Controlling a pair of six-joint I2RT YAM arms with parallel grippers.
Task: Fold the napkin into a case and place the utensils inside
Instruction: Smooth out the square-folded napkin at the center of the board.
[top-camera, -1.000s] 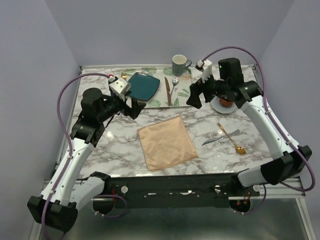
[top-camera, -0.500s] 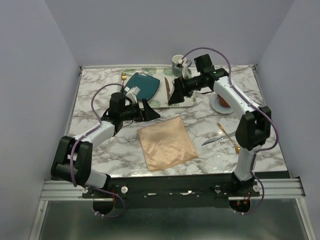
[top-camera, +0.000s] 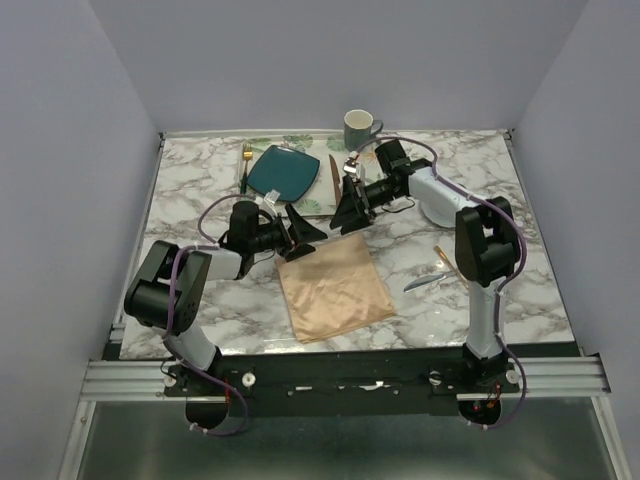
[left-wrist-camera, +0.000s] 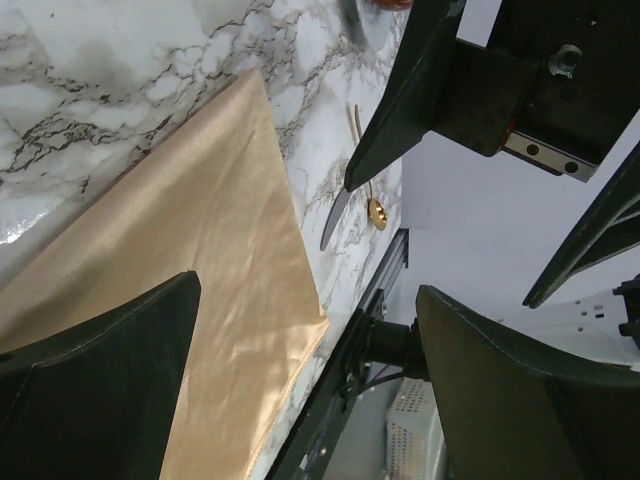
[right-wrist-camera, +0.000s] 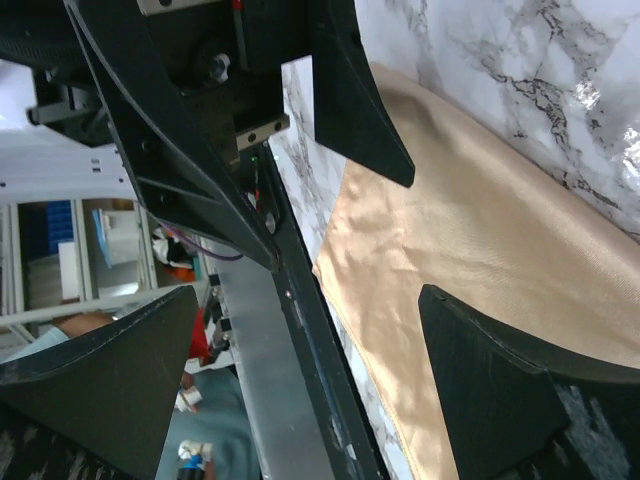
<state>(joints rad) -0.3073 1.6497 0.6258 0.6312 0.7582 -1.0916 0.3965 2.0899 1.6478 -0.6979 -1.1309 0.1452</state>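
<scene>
I'm hovering my left fingers (left-wrist-camera: 95, 385), spread wide, over the napkin's (top-camera: 333, 287) far-left corner, and my right fingers (right-wrist-camera: 500, 400), also spread wide, over its far-right corner; the spoon (left-wrist-camera: 376, 212) and knife (left-wrist-camera: 333, 222) are lying to the right.

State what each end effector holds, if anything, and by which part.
Nothing is held: the left end effector and right end effector are open, empty, near the napkin.

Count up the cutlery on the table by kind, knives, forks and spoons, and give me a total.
Knives: 2, the silver knife and the brown-handled knife
Forks: 1, the gold fork
Spoons: 2, the gold spoon and the silver spoon
Total: 5 that can be seen
</scene>
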